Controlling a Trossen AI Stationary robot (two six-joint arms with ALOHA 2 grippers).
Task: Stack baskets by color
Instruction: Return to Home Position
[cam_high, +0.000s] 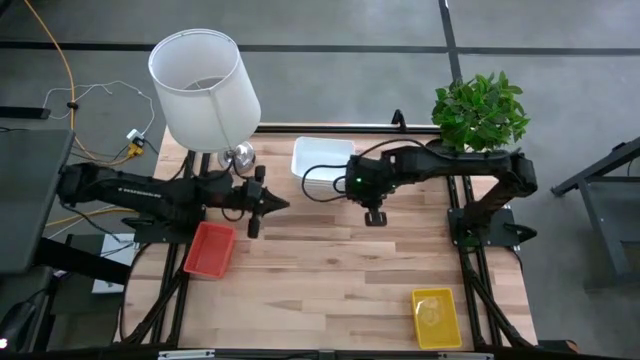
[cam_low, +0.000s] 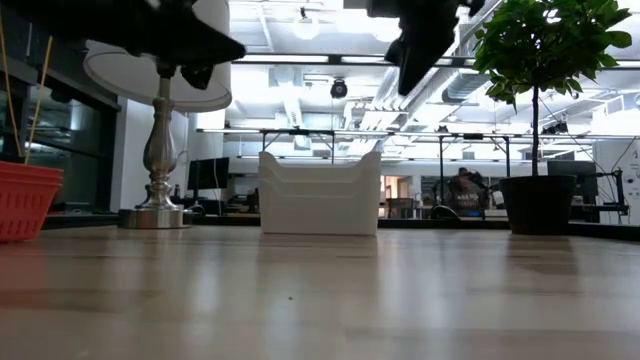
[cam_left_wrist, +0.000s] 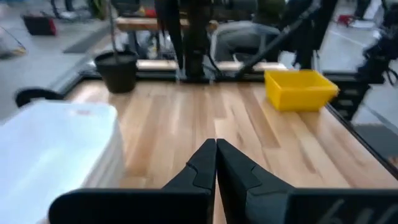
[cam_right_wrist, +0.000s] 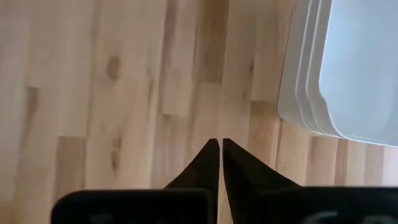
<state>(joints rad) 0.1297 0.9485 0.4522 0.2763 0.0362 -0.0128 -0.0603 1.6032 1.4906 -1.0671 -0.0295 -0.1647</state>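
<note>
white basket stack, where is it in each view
high view: white basket stack at the table's far edge, mid-width.
low view: the stack at centre, on the table.
left wrist view: close, beside the left gripper.
right wrist view: nested rims beside the right gripper.
landmark: potted plant, right of the stack in high and low views; pot in left wrist view.

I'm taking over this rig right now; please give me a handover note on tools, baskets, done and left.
Left tool: shut, empty, above the table beside the red baskets.
Right tool: shut, empty, above the table next to the white baskets.
Yellow baskets: table's lower right in the high view.
Done: each color appears gathered in one pile.
Left: send both arms home.
</note>
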